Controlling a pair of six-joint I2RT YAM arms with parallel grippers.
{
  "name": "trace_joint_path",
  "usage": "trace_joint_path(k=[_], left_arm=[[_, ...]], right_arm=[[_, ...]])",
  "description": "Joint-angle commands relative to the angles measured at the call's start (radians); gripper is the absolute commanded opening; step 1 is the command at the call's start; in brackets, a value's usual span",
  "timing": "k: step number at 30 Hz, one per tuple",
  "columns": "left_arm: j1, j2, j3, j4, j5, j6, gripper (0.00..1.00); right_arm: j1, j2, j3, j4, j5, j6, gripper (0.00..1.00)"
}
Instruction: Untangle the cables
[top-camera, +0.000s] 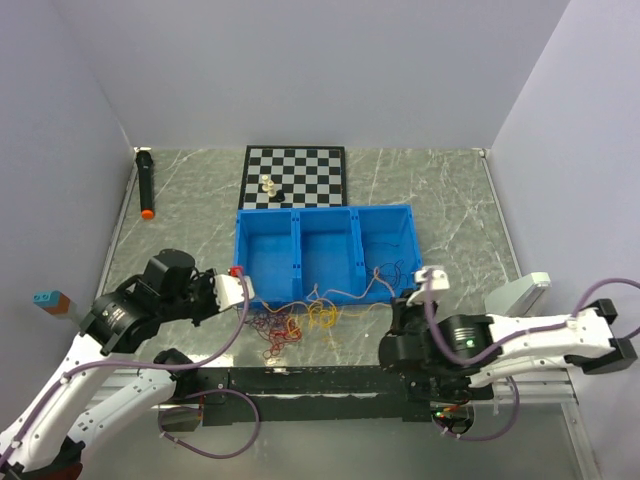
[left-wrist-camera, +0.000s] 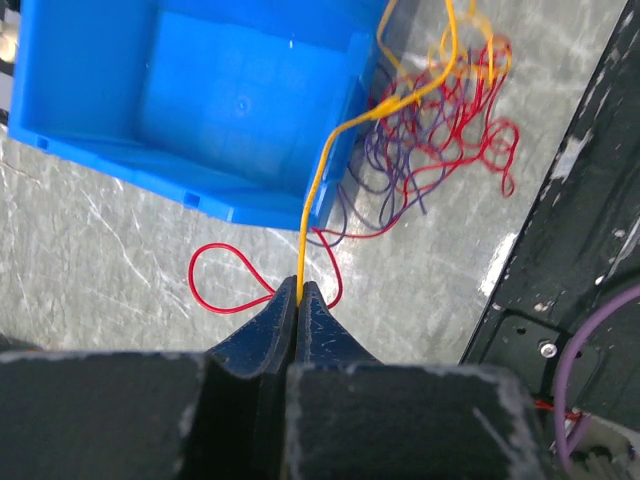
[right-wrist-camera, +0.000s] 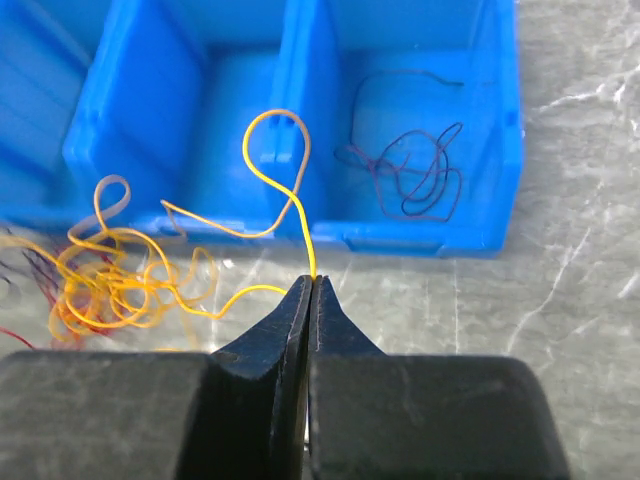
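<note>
Beside bin (top-camera: 320, 211), cables (top-camera: 290, 325) — strands pinched in left tool (left-wrist-camera: 300, 292), right tool (right-wrist-camera: 313, 285)

No legible text, labels or numbers anywhere.

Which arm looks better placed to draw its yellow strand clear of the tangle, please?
Probably the right: the right gripper, jaws shut, holds a slack yellow strand looping at the blue bin; the left gripper holds one running into the red strands.

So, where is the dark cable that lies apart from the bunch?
In the right wrist view, the dark cable lies inside the right-hand compartment of the blue bin, just beyond the right arm's fingers.
</note>
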Motion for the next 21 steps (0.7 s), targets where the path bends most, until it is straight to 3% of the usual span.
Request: trace_joint_path(k=[1,7,10,11,13,15,18,21], left_arm=[[0.003,-0.003,0.079,0.075,0.058,-0.065,0.01],[0.002,-0.022,0.169,0.162,0.100,-0.157,0.01],[0.002,0.000,0.203,0.131,0.154,-0.163,0.01],[0.003,0.013,0.209,0.117,0.173,-0.161,0.01],[0.002,0.036,0.213,0.086,0.193,-0.157,0.01],[0.002,0.045,0.199,0.069,0.203,-0.152,0.01],[0.002,0.039,0.165,0.086,0.196,-0.161,0.01],[0.004,0.034,0.137,0.109,0.183,-0.178,0.01]], right_arm=[[0.048,0.063,0.055,0.000,-0.009,-0.012,0.00],[0.091,0.000,-0.089,0.469,-0.194,-0.390,0.00],[0.090,-0.009,-0.127,0.488,-0.214,-0.354,0.01],[0.091,-0.005,-0.118,0.436,-0.193,-0.293,0.14],[0.092,0.012,-0.083,0.330,-0.155,-0.215,0.58],[0.090,0.037,-0.037,0.227,-0.119,-0.170,0.81],[0.095,0.058,0.032,0.240,-0.090,-0.235,0.87],[0.121,0.049,0.015,0.565,-0.162,-0.534,0.88]])
